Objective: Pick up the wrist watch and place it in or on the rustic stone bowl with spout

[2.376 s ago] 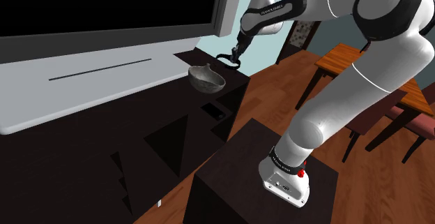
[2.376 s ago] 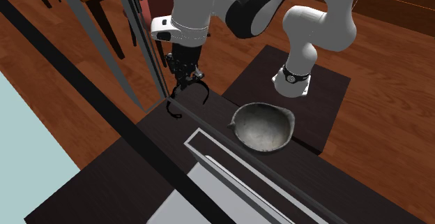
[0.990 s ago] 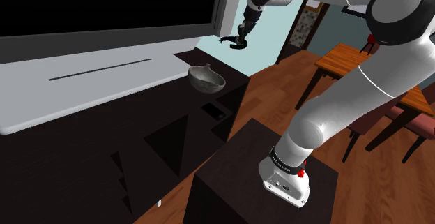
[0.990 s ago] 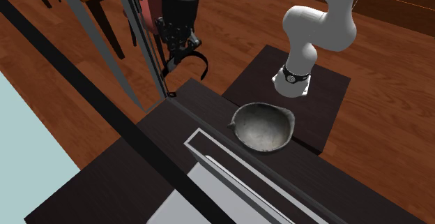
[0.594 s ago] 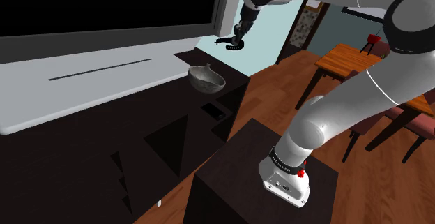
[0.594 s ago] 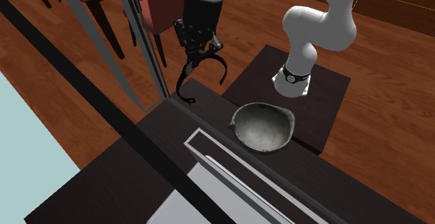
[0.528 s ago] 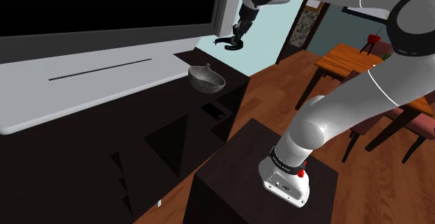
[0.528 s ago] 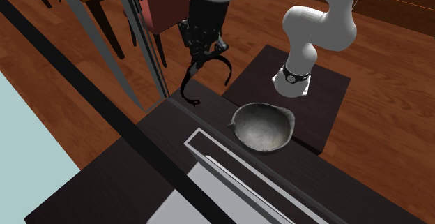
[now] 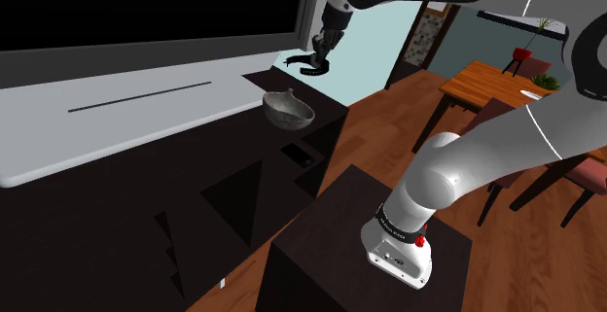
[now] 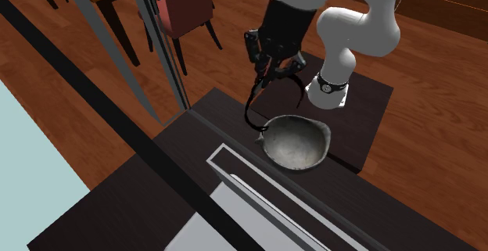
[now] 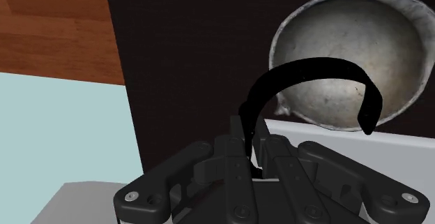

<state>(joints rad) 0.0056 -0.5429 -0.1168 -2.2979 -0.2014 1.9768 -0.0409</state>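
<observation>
Jaws clamping black wrist watch [image 11: 307,68] [image 10: 251,110] [image 9: 309,64] by its strap, watch hanging in air over spout edge of grey stone bowl [image 10: 297,142] [image 9: 290,110] [image 11: 348,45], bowl sitting on dark surface [image 10: 181,173].

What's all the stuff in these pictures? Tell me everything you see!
wrist watch: one, black, clasped in the tool, in the air near the bowl
bowl: one, grey, spouted, on the cabinet
cabinet: one, dark, under bowl and screen
screen: one, black with grey frame, on the cabinet
table: one, brown wood, on the floor
chair: at least one, dark red, on the floor
floor: brown wood
stand: one, dark, under the arm
arm: one, white
tool: one, black
</observation>
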